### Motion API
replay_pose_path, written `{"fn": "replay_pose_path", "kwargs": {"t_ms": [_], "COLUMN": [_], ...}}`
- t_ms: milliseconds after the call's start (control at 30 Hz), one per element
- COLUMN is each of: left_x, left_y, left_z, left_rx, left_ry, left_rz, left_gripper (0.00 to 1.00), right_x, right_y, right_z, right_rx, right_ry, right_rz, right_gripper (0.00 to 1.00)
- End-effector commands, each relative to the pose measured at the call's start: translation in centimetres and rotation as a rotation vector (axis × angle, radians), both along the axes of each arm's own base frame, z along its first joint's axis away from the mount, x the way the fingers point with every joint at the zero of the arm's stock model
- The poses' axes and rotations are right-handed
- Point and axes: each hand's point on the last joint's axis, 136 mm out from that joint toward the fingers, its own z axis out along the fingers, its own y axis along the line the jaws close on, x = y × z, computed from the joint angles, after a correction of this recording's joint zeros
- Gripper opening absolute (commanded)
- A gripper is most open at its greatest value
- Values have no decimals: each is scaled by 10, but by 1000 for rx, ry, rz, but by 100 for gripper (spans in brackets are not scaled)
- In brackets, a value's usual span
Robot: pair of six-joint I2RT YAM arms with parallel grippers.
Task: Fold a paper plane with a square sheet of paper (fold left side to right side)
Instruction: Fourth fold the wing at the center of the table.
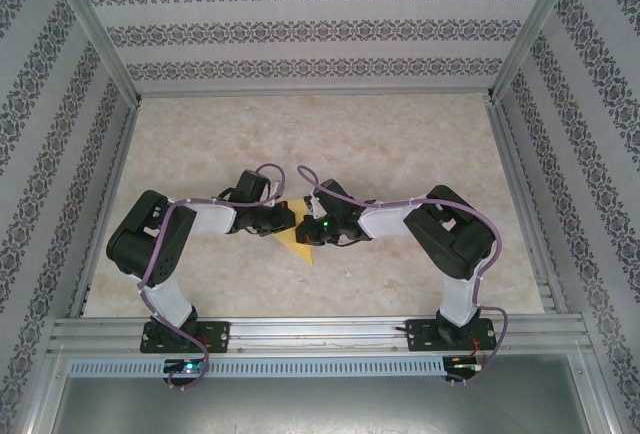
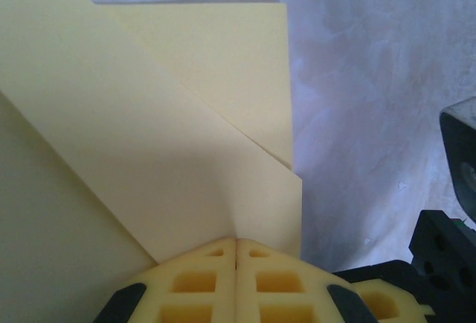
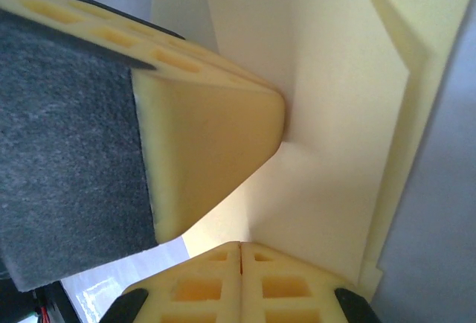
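Seen from above, the two arms meet near the middle of the desk (image 1: 300, 134). The left fingers (image 1: 286, 220) and right fingers (image 1: 306, 228) are clenched, tips close together over the folded yellow paper (image 1: 300, 247), whose corner points toward the near edge.

Left wrist: clenched left fingers (image 2: 227, 254) touch the paper's (image 2: 149, 129) overlapping layers.

Right wrist: right fingers (image 3: 230, 257), pressed together, meet the paper (image 3: 342, 114) beside a left finger (image 3: 216, 137).

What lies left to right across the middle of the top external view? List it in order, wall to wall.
left patterned wall → left arm → folded yellow sheet of paper → right arm → right patterned wall
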Motion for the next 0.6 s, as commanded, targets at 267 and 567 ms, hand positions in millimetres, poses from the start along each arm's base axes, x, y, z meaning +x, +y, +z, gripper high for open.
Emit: {"fn": "replay_pose_path", "kwargs": {"t_ms": [267, 567], "left_x": [-20, -19], "left_y": [37, 36], "left_z": [-47, -45], "left_rx": [229, 232], "left_ry": [121, 117], "left_rz": [74, 69], "left_gripper": [0, 0], "right_x": [-33, -43], "right_y": [-11, -19], "right_z": [-6, -6], "right_rx": [-78, -87], "right_ry": [48, 52], "right_rz": [59, 57], "right_gripper": [0, 0]}}
